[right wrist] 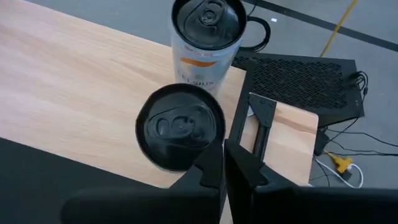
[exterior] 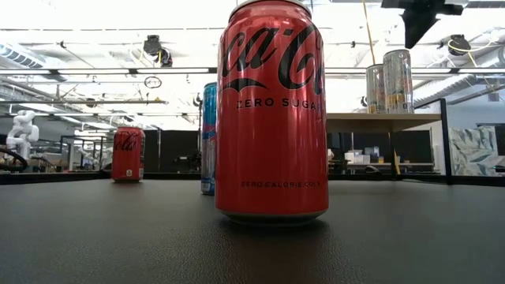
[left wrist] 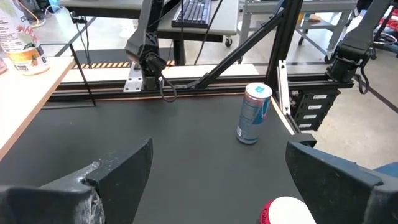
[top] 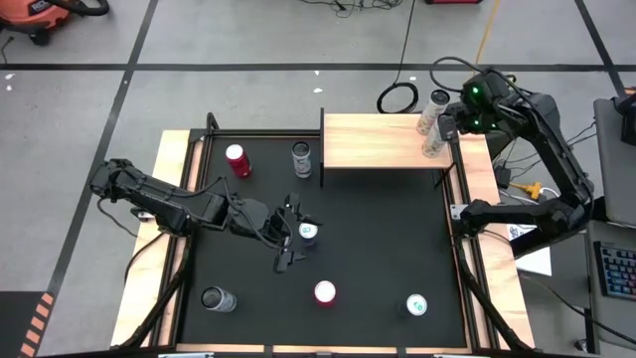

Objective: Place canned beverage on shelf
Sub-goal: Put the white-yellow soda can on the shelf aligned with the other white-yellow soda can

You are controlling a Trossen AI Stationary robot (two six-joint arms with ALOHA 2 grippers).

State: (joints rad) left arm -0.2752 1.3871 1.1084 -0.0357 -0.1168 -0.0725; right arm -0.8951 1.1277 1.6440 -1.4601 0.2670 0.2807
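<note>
The shelf (top: 368,144) is a pale-wood board at the table's far right. Two tall silver cans stand upright on its right end, one farther back (right wrist: 206,37) and one nearer (right wrist: 180,127). My right gripper (right wrist: 224,163) is shut and slants down from above at the nearer can's right side. In the low view its tip (exterior: 411,43) hangs just over the two cans (exterior: 390,79). My left gripper (top: 290,236) is open above the table's middle, over a blue can (top: 309,231), with nothing between its fingers (left wrist: 219,155). My right gripper's shut fingertips stand at the rim of the nearer can's top (right wrist: 214,149), coming from above and slanting down. I cannot tell whether they touch it. The can stands upright on the shelf.
On the black table stand a red can (top: 238,160) and a silver can (top: 302,159) at the far left. Another red can (top: 325,292) stands near the front. A blue can (top: 416,305) is at the near right and a silver can (top: 217,298) at the near left.
</note>
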